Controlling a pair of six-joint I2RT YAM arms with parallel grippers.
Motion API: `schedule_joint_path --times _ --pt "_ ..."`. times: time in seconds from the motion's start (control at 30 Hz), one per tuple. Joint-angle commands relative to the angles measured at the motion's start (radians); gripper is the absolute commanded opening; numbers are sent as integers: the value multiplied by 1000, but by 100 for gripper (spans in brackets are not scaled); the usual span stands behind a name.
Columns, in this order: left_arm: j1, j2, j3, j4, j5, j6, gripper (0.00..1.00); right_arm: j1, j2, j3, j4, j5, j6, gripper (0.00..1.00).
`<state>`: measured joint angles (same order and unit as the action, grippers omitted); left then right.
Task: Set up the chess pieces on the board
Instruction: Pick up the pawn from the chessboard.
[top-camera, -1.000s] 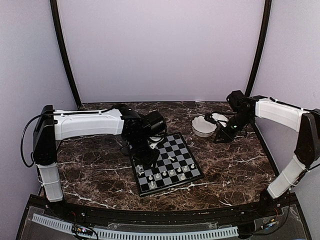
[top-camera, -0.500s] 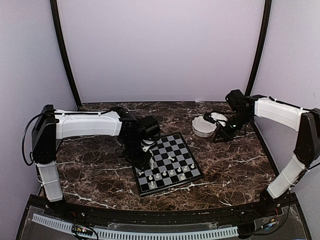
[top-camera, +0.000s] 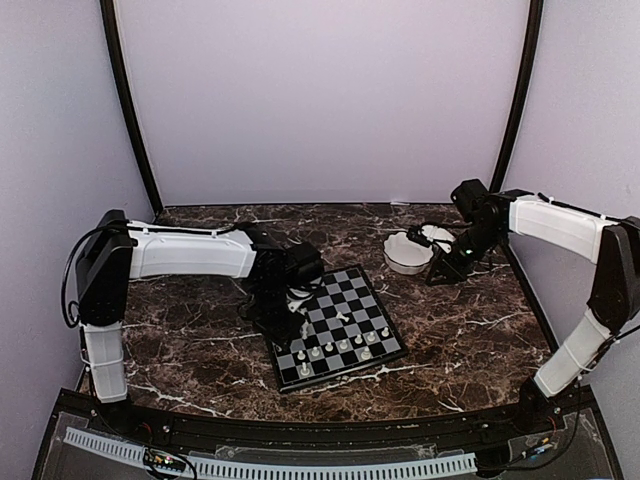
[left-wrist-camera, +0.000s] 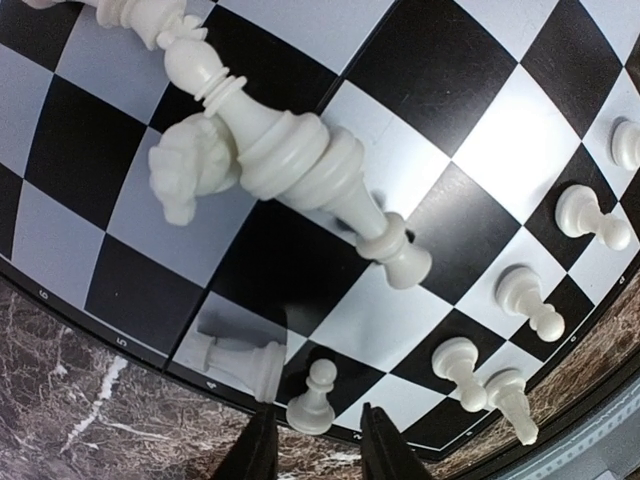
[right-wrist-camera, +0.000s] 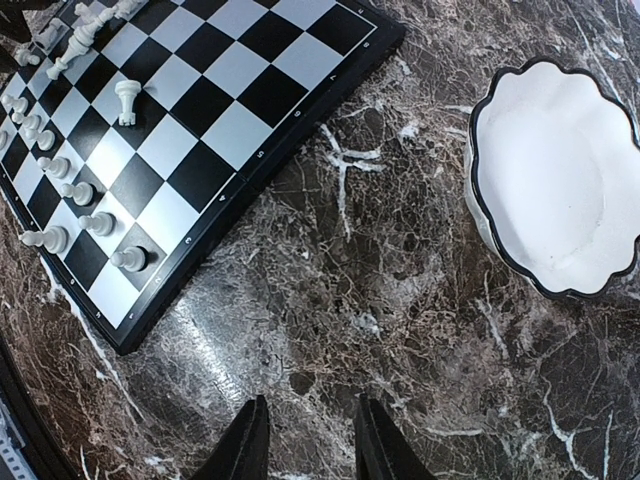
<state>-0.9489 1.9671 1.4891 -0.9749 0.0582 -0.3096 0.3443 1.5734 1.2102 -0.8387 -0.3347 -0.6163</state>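
Left wrist: left gripper (left-wrist-camera: 318, 452) is part-open and grasps nothing, its tips just behind an upright pawn (left-wrist-camera: 312, 398) at the board (left-wrist-camera: 480, 180) edge. Right gripper (right-wrist-camera: 308, 445) is part-open and empty over the veined marble table (right-wrist-camera: 380, 300), near a scalloped white bowl (right-wrist-camera: 475, 190). Glossy cream chess pieces (left-wrist-camera: 300, 160) are on the checkered squares — several toppled.

Chessboard (top-camera: 355, 300): one, black-and-silver squares, table centre.
Bowl (top-camera: 405, 264): one, white, scalloped rim, far right of chessboard.
Robot arms: two, left arm (top-camera: 190, 255) and right arm (top-camera: 560, 225).
Chess pieces (top-camera: 343, 345): all white, over a dozen; exact total unclear, some bunched at board's left side.
Pawns (left-wrist-camera: 530, 303): about eight upright in loose row along board's near edge.
Knight (left-wrist-camera: 190, 180): one.
Tall pieces (left-wrist-camera: 300, 160): at least two, toppled, touching knight.
Fallen piece (left-wrist-camera: 240, 362): one, flat at board's left edge.
Lone piece (right-wrist-camera: 126, 100): one, toppled mid-board.
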Motion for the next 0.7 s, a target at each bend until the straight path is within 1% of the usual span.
schedule_joint_path --times 0.0,0.2,0.67 --pt "1 17 8 -30 -13 27 30 6 -1 9 -8 10 -8 31" --pt "1 29 -1 -22 -11 41 29 5 5 14 -9 11 -8 31" --pt "1 41 2 -35 15 55 15 9 21 30 -13 3 -8 31"
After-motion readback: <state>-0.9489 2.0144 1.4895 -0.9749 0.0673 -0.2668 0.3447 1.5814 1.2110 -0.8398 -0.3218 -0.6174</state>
